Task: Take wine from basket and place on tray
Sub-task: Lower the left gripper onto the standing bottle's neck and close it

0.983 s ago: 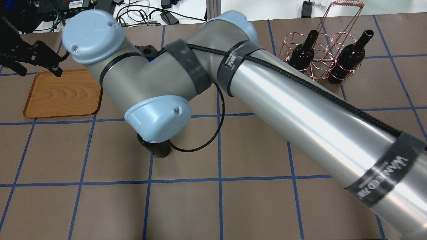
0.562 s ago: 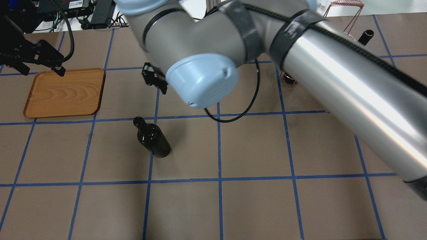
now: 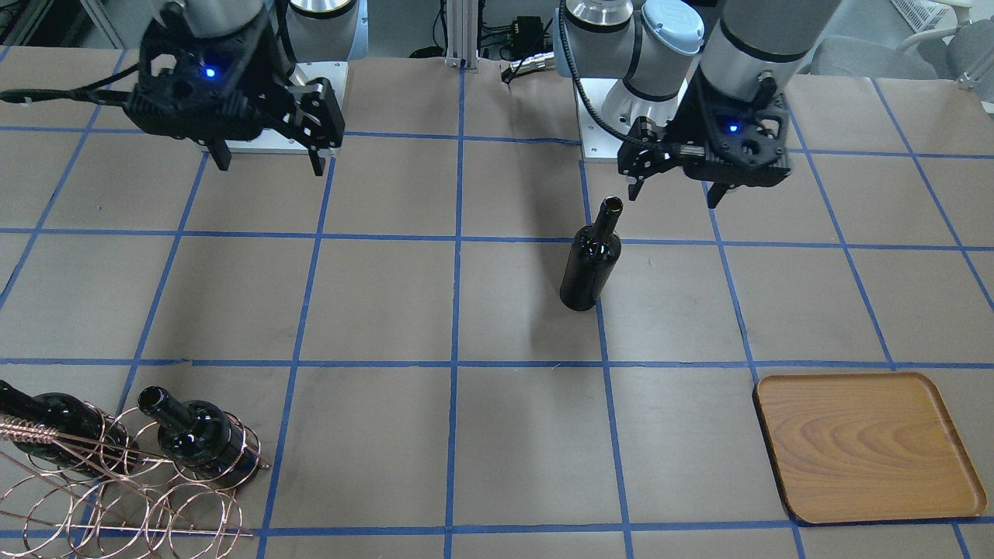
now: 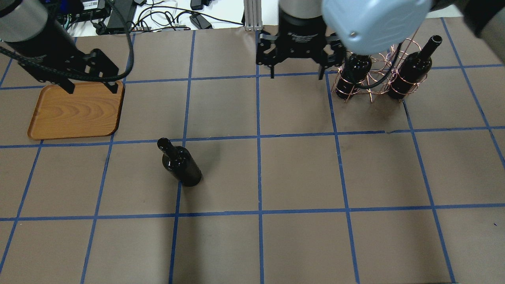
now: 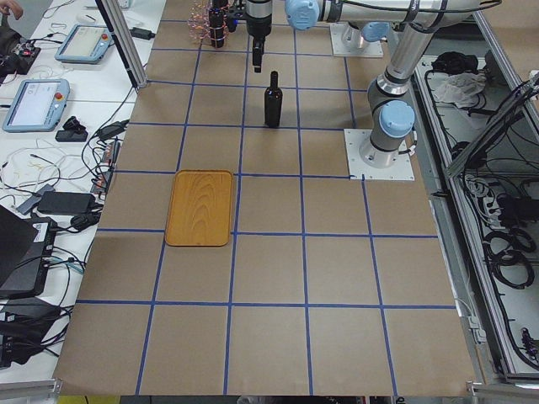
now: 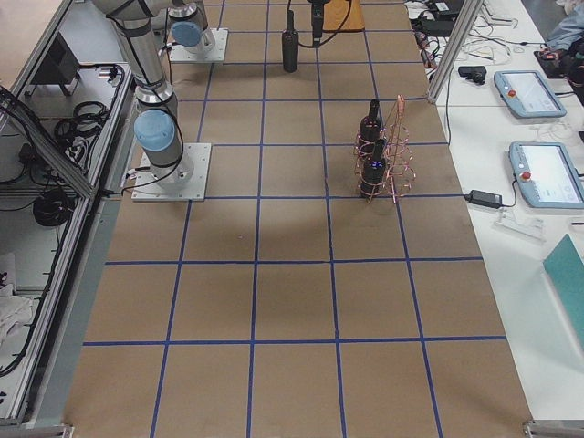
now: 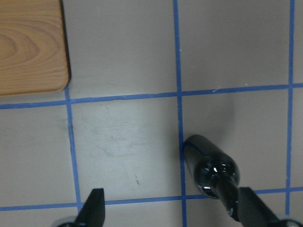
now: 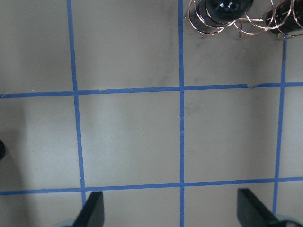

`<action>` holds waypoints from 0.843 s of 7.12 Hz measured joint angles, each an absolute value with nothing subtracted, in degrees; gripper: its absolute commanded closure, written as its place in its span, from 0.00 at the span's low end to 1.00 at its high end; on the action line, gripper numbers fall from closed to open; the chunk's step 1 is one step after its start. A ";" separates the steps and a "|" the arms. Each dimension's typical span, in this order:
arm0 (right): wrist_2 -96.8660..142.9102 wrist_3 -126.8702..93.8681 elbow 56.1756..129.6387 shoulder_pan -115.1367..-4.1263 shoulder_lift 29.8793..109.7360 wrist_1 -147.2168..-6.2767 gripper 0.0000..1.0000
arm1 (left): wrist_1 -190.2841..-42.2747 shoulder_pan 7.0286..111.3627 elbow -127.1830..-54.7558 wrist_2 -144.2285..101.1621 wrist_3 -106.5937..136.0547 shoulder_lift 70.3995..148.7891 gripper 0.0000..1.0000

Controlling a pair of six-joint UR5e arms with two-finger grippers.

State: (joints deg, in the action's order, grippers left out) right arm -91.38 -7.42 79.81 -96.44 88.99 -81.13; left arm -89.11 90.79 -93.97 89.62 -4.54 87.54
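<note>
One wine bottle (image 4: 179, 163) stands upright and alone on the table, left of centre; it also shows in the front view (image 3: 592, 260) and from above in the left wrist view (image 7: 215, 170). My left gripper (image 4: 92, 87) is open and empty, high up between the tray (image 4: 75, 110) and this bottle, which lies below one fingertip (image 7: 251, 210). My right gripper (image 4: 296, 75) is open and empty, just left of the basket (image 4: 371, 85). The basket holds two more bottles (image 4: 355, 69) (image 4: 412, 67). The wooden tray is bare.
The table is brown with a blue tape grid. Cables and electronics (image 4: 165, 15) and an aluminium post (image 4: 250, 12) lie beyond the far edge. The basket's tall wire handle (image 4: 410, 39) rises between its two bottles. The robot bases (image 5: 381, 151) stand at the table's near side.
My right arm has drawn away from the lone bottle, up and right to beside the basket, leaving it standing. My left gripper has moved right, towards the bottle.
</note>
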 measured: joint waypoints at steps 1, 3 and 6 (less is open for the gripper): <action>-91.56 -5.95 82.84 -95.12 92.92 -81.62 0.00 | -88.71 93.00 -95.73 89.60 -3.90 87.51 0.00; -91.74 -5.88 85.32 -94.47 95.43 -84.34 0.00 | -85.63 94.73 -99.22 89.80 -4.08 88.19 0.00; -91.64 -5.52 86.09 -94.41 95.69 -86.31 0.00 | -78.80 94.86 -105.13 90.19 -4.50 89.35 0.09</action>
